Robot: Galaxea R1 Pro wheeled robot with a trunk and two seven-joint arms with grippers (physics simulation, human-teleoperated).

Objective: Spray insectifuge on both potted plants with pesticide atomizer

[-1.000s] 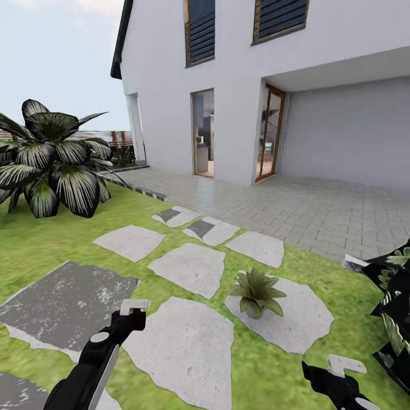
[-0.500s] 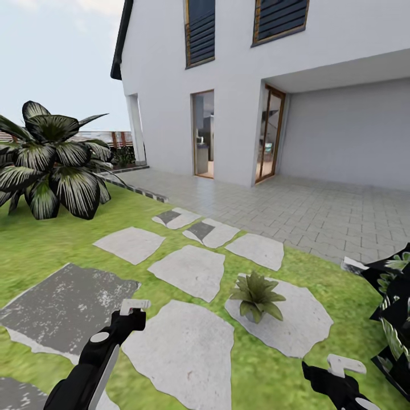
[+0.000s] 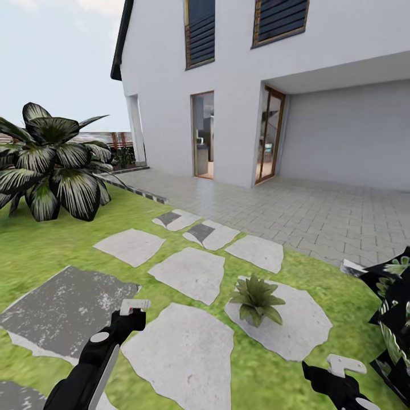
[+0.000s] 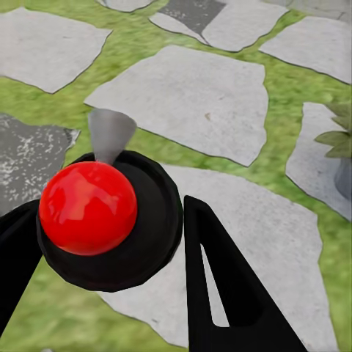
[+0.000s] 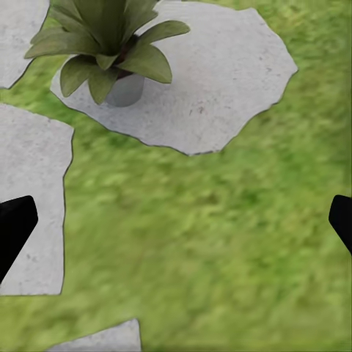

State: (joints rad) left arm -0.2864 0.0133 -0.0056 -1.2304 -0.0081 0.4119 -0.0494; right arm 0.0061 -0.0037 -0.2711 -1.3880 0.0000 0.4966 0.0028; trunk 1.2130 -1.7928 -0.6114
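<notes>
Standing on the lawn (image 3: 45, 250) of the garden, the robot looks over flat grey stones (image 3: 188, 272) toward a big white house (image 3: 256, 85).

One small plant (image 3: 256, 297) with pointed green leaves sits on a wide stone (image 3: 302, 322), in front of the robot and a bit to the right. It stands up straight. In the right wrist view the plant (image 5: 110, 40) sits in a little grey pot (image 5: 125, 89) near the edge of that stone, with grass just beside it. In the left wrist view its leaves (image 4: 339, 136) peek in at the side.

The left gripper (image 3: 134, 307) hangs low over the stones, near a dark grey patch (image 3: 62, 307). In the left wrist view, a round black thing (image 4: 147, 242) with a shiny red ball (image 4: 88, 207) and a small grey cone (image 4: 110, 132) sits between the black fingers (image 4: 220, 293). I cannot tell if the fingers squeeze it or just sit beside it.

The right gripper (image 3: 341, 364) hangs low over the grass, near the plant but not touching it. In the right wrist view its fingers (image 5: 15, 227) are far apart, with nothing but grass between them.

A big bush (image 3: 51, 165) with striped dark leaves stands far off on the left. Another dark leafy plant (image 3: 396, 307) is at the right edge, close to the right arm. Grey paving (image 3: 319, 210) lies between the lawn and the house.
</notes>
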